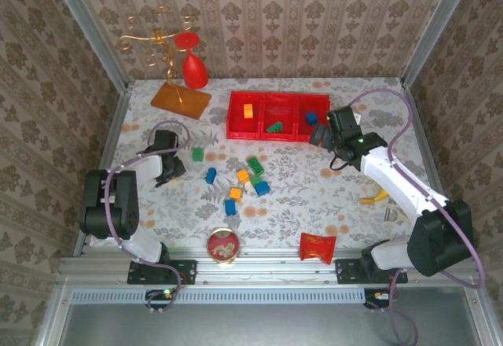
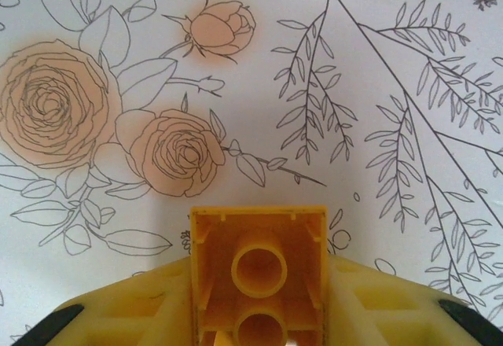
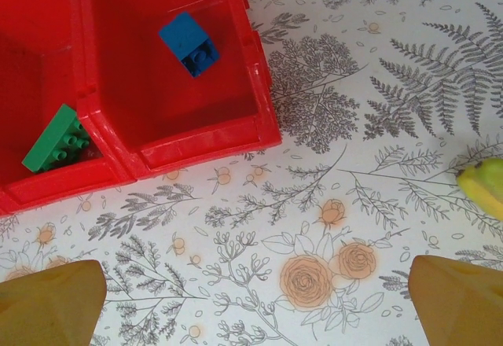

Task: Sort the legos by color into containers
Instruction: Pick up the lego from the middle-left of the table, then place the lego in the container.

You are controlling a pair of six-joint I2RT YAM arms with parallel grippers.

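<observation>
One yellow brick is pinched between the left fingers, its hollow underside and two round tubes facing the wrist camera, low over the flowered table. Whether it touches the cloth or hangs just clear cannot be told. The right fingers are spread wide with nothing between them, poised just beside the near right corner of the red containers.

Each of the three joined bins holds one piece: an orange-yellow block in the left one, a green block in the middle and a blue block in the right one. The loose legos, a mix of blue, green and orange, lie scattered on the table between the two arms, well short of the bins.

The brick looks light, rigid and glossy, so it should not crush or bend, but it could slip or pivot if squeezed at a corner or across its studs. The best hold is likely flat on two opposite side walls, near the middle of their height, much as the left fingers seem to have it. Judging by colour, it belongs in the left bin, and being so light it may bounce if dropped from high up.
</observation>
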